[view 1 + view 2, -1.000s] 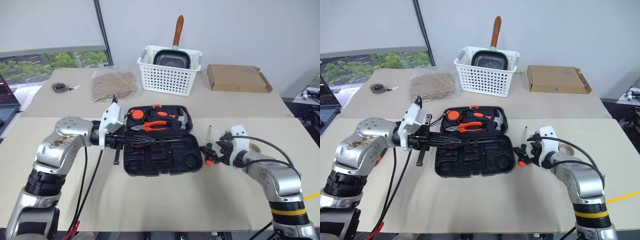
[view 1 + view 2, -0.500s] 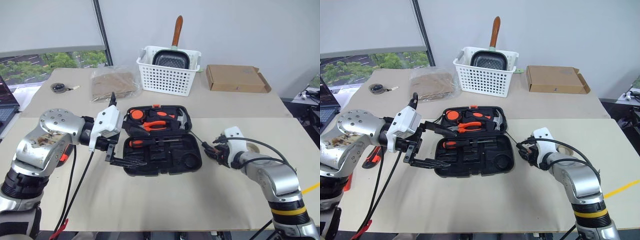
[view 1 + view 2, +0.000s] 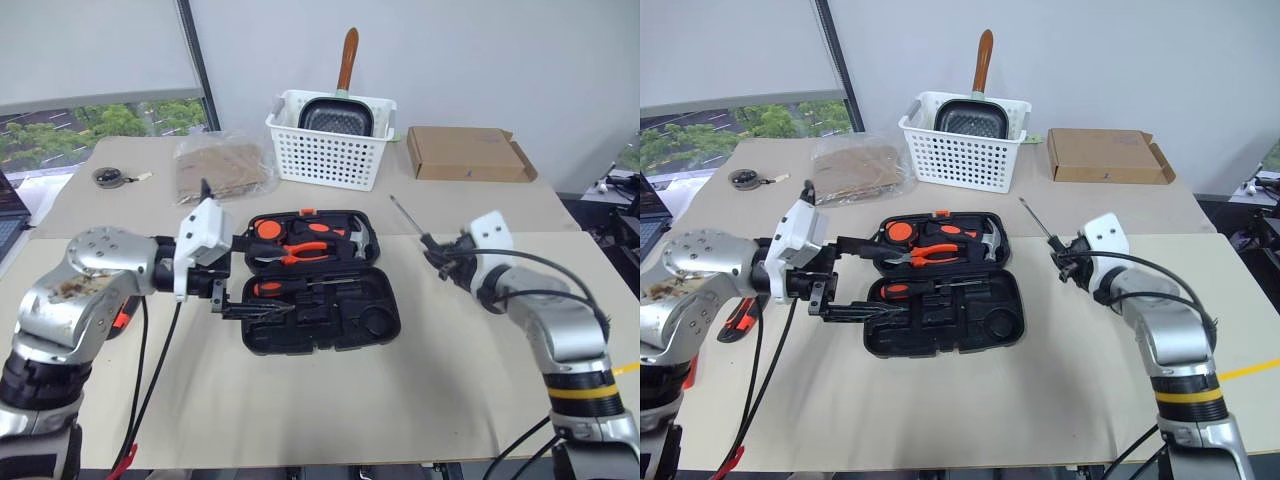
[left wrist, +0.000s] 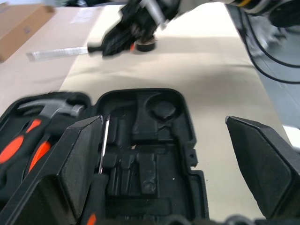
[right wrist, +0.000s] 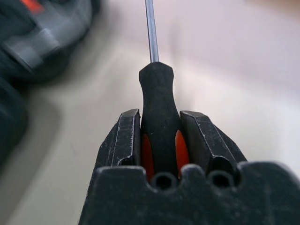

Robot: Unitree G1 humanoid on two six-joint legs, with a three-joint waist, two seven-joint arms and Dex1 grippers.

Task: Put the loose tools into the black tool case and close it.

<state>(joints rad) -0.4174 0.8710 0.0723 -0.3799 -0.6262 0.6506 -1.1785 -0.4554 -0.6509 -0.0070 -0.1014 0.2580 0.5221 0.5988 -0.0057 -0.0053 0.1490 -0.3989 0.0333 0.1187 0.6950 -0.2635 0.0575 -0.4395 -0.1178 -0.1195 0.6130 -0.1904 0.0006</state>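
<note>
Between right fingers (image 5: 206, 140): orange-and-black screwdriver (image 5: 159, 117)

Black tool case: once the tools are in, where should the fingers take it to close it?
On the black tool case, probably the far half's rim beside the orange latch, coming over from behind. That half lies open flat, hinged along the middle, so its far edge swings furthest.

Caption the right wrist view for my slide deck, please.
Right hand clamped on a black-and-orange screwdriver, shaft pointing away over the table.
</note>
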